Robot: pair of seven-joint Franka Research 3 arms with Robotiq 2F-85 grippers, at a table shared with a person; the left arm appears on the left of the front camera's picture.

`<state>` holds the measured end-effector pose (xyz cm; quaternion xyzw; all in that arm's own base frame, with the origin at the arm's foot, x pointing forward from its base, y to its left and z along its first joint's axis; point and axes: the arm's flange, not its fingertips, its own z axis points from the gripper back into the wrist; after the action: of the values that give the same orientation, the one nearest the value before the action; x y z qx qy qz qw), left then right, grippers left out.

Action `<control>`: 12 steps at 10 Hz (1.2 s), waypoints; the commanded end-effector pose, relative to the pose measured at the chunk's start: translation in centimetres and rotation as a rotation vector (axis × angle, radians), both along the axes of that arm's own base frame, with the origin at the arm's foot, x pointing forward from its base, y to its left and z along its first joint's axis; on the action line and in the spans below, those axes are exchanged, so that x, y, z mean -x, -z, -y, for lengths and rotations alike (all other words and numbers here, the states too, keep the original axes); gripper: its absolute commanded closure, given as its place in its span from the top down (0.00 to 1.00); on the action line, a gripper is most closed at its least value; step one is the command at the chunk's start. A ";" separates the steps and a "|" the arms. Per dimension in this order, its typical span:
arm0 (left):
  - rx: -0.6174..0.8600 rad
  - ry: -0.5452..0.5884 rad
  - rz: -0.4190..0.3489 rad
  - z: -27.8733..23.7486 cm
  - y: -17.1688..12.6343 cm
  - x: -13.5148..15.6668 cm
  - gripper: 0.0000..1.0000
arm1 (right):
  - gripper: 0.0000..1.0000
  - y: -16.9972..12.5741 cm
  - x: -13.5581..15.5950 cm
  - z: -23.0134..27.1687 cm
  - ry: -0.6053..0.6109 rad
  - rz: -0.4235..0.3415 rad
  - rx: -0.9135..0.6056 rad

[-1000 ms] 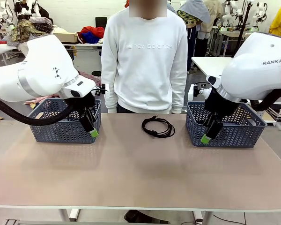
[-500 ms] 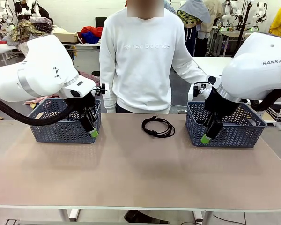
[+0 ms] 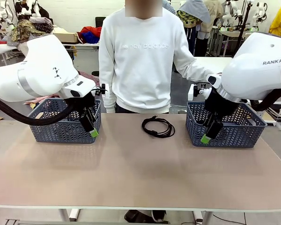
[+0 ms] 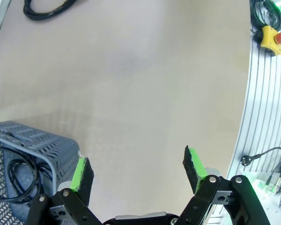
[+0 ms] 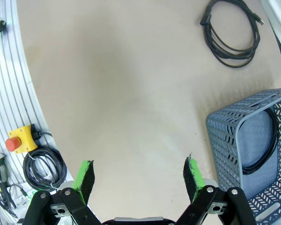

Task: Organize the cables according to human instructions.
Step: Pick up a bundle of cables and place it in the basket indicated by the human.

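One coiled black cable [image 3: 158,126] lies on the table at the far middle, just in front of the person; it also shows as a cable [image 4: 49,8] and a cable [image 5: 232,35] in the wrist views. Another cable [image 4: 11,178] rests inside the left basket [image 3: 61,131], and a cable loop [image 5: 262,140] lies in the right basket [image 3: 234,136]. My left gripper [image 3: 91,126] hangs open in front of the left basket, holding nothing. My right gripper [image 3: 208,133] hangs open at the right basket's near left corner, also holding nothing.
A person in a white sweatshirt [image 3: 143,61] stands at the far edge, one arm stretched out towards the right basket behind my right arm. A yellow emergency-stop box [image 4: 270,36] [image 5: 19,139] and spare cords sit off the table's near edge. Bare tabletop [image 3: 140,173] spreads between the baskets.
The person's arm has swung out from their side towards the right basket. Both arms and the cable on the table have stayed still.
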<state>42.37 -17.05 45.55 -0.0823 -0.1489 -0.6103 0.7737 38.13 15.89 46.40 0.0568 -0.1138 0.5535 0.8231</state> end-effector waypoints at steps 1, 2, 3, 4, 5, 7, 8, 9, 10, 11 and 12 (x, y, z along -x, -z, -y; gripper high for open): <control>-0.004 -0.004 -0.003 -0.2 -0.1 0.0 1.00 | 1.00 -0.1 -0.1 -0.1 0.005 0.005 0.005; -0.004 -0.004 -0.003 -0.2 -0.1 0.0 1.00 | 1.00 -0.1 -0.1 -0.1 0.005 0.005 0.005; -0.004 -0.004 -0.003 -0.2 -0.1 0.0 1.00 | 1.00 -0.1 -0.1 -0.1 0.005 0.005 0.005; -0.004 -0.004 -0.003 -0.2 -0.1 0.0 1.00 | 1.00 -0.1 -0.1 -0.1 0.005 0.005 0.005; -0.004 -0.004 -0.003 -0.2 -0.1 0.0 1.00 | 1.00 -0.1 -0.1 -0.1 0.005 0.005 0.005; -0.004 -0.004 -0.003 -0.2 -0.1 0.0 1.00 | 1.00 0.0 0.0 0.0 0.000 0.000 0.000; -0.004 -0.004 -0.003 -0.2 -0.1 0.0 1.00 | 1.00 -0.6 -1.1 -0.9 0.047 -0.034 0.000; -0.004 -0.004 -0.003 -0.2 -0.1 0.0 1.00 | 1.00 -1.2 -2.5 -2.4 0.100 -0.047 0.016; -0.004 -0.004 -0.003 -0.2 -0.1 0.0 1.00 | 1.00 -1.5 -3.8 -3.8 0.156 -0.055 0.042; -0.004 -0.004 -0.003 -0.2 -0.1 0.0 1.00 | 1.00 -1.7 -4.9 -5.5 0.184 -0.074 0.048; -0.004 -0.004 -0.003 -0.2 -0.1 0.0 1.00 | 1.00 -1.9 -6.0 -7.3 0.222 -0.082 0.055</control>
<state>42.37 -17.08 45.58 -0.0824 -0.1491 -0.6106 0.7734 42.64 21.31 47.55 0.0557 -0.0910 0.4823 0.8695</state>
